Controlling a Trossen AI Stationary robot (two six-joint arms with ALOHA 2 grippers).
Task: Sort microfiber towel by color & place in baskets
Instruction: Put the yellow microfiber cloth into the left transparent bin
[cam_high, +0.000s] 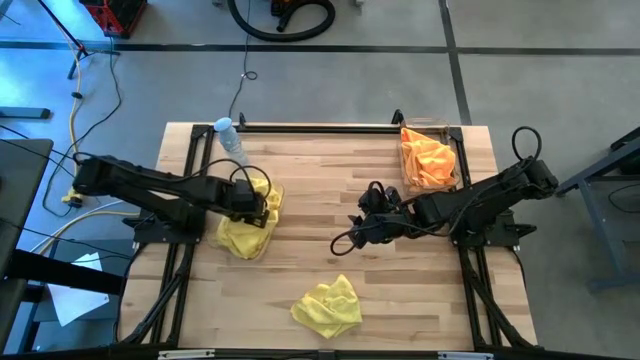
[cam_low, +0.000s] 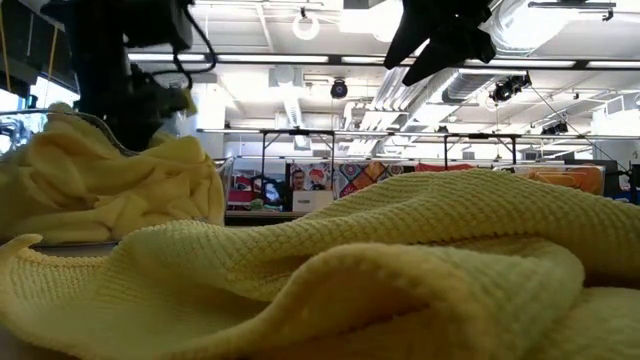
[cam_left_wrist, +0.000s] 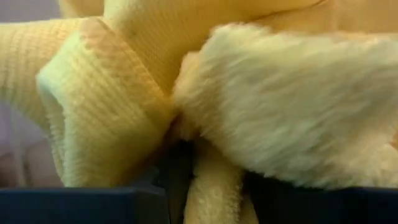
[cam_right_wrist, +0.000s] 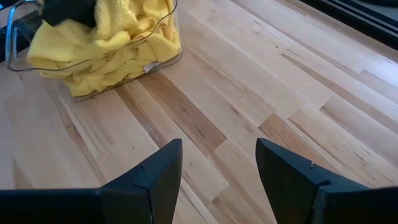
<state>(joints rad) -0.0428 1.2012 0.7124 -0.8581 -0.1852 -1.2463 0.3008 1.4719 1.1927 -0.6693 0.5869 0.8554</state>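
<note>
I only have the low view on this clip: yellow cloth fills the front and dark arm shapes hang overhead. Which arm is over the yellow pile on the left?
Observer: The left gripper; it sits in the yellow-filled basket, its wrist view filled with yellow cloth.
Operator: Where is the right one?
Observer: The right gripper hovers open over bare wood at mid-table.
Operator: What is the cloth in front?
Observer: A loose yellow towel near the front edge.
Operator: Any orange sorted?
Observer: Orange towels fill the far-right basket.
</note>
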